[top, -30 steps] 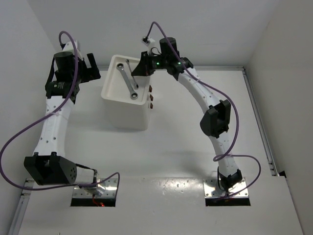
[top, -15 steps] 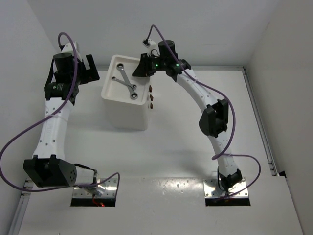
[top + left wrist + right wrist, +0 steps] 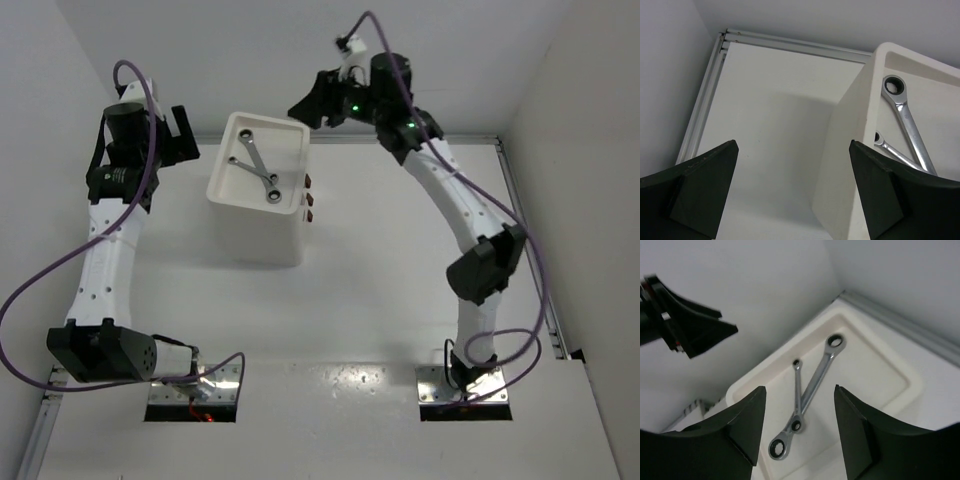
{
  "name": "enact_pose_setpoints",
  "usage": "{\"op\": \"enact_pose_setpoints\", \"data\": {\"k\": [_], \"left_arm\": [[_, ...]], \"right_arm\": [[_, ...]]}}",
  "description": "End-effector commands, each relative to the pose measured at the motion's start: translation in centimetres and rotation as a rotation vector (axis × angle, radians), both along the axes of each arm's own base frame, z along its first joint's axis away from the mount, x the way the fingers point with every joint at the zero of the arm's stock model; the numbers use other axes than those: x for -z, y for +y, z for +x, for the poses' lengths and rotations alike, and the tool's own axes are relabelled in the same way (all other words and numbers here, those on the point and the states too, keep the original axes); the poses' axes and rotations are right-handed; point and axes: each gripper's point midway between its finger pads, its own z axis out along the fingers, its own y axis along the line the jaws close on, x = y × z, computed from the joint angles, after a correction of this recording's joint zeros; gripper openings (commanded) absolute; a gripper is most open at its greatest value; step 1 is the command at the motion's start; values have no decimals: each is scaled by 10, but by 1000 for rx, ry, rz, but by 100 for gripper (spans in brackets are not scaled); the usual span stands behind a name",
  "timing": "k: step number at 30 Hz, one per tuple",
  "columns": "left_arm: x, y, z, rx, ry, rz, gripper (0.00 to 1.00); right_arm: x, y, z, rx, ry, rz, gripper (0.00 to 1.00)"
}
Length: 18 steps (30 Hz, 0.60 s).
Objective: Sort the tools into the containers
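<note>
Two silver wrenches lie crossed inside the large white bin (image 3: 255, 235), a longer one (image 3: 252, 152) and a shorter one (image 3: 243, 165). My right gripper (image 3: 305, 105) hangs open above the bin's far right corner, holding nothing. Its wrist view looks down between its fingers (image 3: 799, 390) onto the longer wrench (image 3: 815, 385), the shorter wrench (image 3: 797, 390) and the bin floor (image 3: 860, 375). My left gripper (image 3: 180, 135) stands wide open and empty just left of the bin. Between its fingers (image 3: 792, 145) I see the bin's left wall (image 3: 840, 165), and both wrenches (image 3: 905, 125) further right.
Small dark red pieces (image 3: 309, 200) show along the bin's right side; I cannot tell what they are. A metal rail (image 3: 705, 100) runs along the table's left and far edges against the walls. The other gripper (image 3: 690, 330) shows at the upper left of the right wrist view.
My right gripper has opened, left the wrench lying in the bin across the other one, and lifted back and to the right. The left arm has hardly moved.
</note>
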Motion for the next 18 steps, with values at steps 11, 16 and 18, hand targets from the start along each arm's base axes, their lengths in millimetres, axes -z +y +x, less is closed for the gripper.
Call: {"op": "enact_pose_setpoints", "data": {"k": [11,16,18], "left_arm": [[73,39,-7,-124,153,28,100],[122,66,-13,-176,223,43,100],[141,66,-19,-165,266,57,100]], "right_arm": [[173,-317,-23,607,358,-321,62],[223,-348,-50,642,404,-357,63],[227,-352,-53,640,411,-359,63]]}}
